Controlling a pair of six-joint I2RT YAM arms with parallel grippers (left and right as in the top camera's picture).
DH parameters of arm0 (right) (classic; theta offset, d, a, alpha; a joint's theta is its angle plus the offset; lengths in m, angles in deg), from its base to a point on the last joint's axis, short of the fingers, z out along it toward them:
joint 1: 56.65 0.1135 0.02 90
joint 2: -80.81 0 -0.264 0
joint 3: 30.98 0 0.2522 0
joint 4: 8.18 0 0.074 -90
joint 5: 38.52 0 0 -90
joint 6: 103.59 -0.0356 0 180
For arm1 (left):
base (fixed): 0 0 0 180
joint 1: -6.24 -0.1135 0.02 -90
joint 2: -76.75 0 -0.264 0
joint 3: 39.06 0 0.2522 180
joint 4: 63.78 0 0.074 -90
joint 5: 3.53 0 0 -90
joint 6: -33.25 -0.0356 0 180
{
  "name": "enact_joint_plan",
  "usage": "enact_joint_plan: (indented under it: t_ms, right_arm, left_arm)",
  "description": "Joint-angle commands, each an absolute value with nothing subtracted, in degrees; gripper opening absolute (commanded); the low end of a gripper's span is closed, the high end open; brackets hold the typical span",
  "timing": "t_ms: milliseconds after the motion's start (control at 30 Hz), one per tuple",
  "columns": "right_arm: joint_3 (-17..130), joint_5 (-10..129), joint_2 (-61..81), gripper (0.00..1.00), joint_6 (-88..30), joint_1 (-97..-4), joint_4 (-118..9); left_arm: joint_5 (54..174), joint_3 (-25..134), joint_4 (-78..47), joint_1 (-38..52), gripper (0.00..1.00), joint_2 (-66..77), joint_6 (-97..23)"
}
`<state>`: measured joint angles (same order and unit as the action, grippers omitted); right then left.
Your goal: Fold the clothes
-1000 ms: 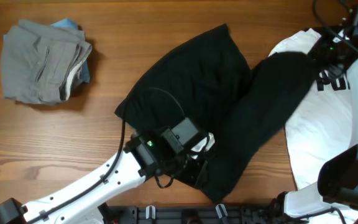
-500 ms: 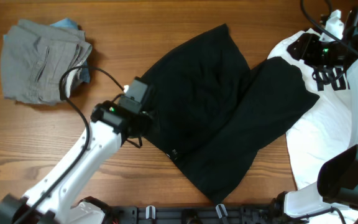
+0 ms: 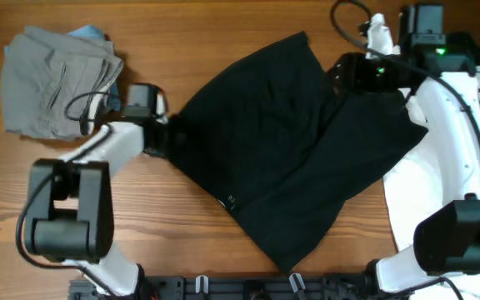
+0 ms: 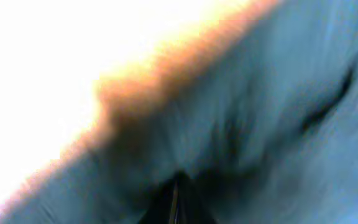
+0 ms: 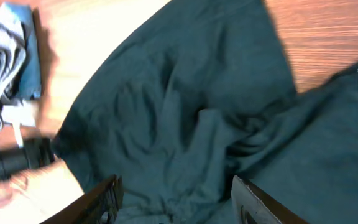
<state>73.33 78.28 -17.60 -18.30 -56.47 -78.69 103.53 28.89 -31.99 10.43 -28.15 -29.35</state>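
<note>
Overhead, the plain black fabric shorts (image 3: 290, 142) are lying spread and rumpled across the middle of the brown wooden table (image 3: 223, 25), their right side overlapping the white T-shirt with black lettering (image 3: 448, 192). The left gripper (image 3: 167, 135) is sitting at the shorts' left corner, its jaws pressed together on the fabric edge. Its wrist camera is showing white glare and blurred bluish cloth gathering toward the closed tips. The right gripper (image 3: 340, 73) is hanging over the upper right part of the shorts, its fingers (image 5: 107, 196) standing well apart above the wrinkled cloth; they are not touching it. Folded grey fabric shorts (image 3: 52, 83) are resting at the table's far left, apart from both grippers.
</note>
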Motion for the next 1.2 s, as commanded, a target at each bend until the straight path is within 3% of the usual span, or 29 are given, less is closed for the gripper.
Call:
enact_joint_plan:
  t_ms: [0,100,300,433,600,700,833,967,1033,1133,1167]
  right_arm:
    - [74.07,70.61,-17.19,0.61,-24.07,-53.87,-79.52]
    - [72.17,69.56,-17.8,0.61,-27.68,-53.19,-79.61]
    - [65.35,70.92,-20.09,0.69,-19.39,-51.49,-77.34]
    - [61.19,70.94,-21.49,0.68,-18.96,-49.82,-75.28]
    - [60.56,70.3,-21.43,0.68,-19.9,-50.0,-72.71]
    - [60.56,70.24,-21.43,0.69,-21.43,-50.0,-70.89]
    - [60.56,70.28,-21.43,0.7,-21.82,-50.92,-70.0]
    - [60.56,70.3,-21.43,0.7,-22.69,-52.21,-69.91]
    - [60.56,70.33,-21.43,0.7,-22.58,-52.38,-69.78]
    - [60.56,70.33,-21.43,0.7,-22.28,-52.38,-69.75]
    - [60.56,70.41,-21.43,0.71,-21.03,-52.38,-69.75]
  left_arm:
    - [98.77,27.54,-42.25,2.17,0.04,-33.61,-29.44]
    - [102.13,33.81,-44.85,0.59,0.04,-33.61,-33.07]
    - [103.82,49.59,-33.0,4.13,0.04,-33.61,-44.54]
    - [107.01,56.63,-16.21,6.5,0.2,-32.92,-47.8]
    - [109.39,56.8,2.89,11.41,0.36,-31.89,-47.82]
    - [111.88,55.08,9.34,16.37,0.37,-31.89,-47.82]
    - [112.1,49.33,10.6,25.07,0.39,-31.89,-46.2]
    - [109.35,39.56,4.05,29.99,0.46,-31.89,-35.27]
    - [107.27,34.36,-2.75,29.77,0.41,-31.89,-30.01]
    - [98.83,29.53,-8.28,26.91,0.05,-31.91,-22.9]
    - [95.14,29.09,-8.67,25.1,0.04,-31.91,-21.39]
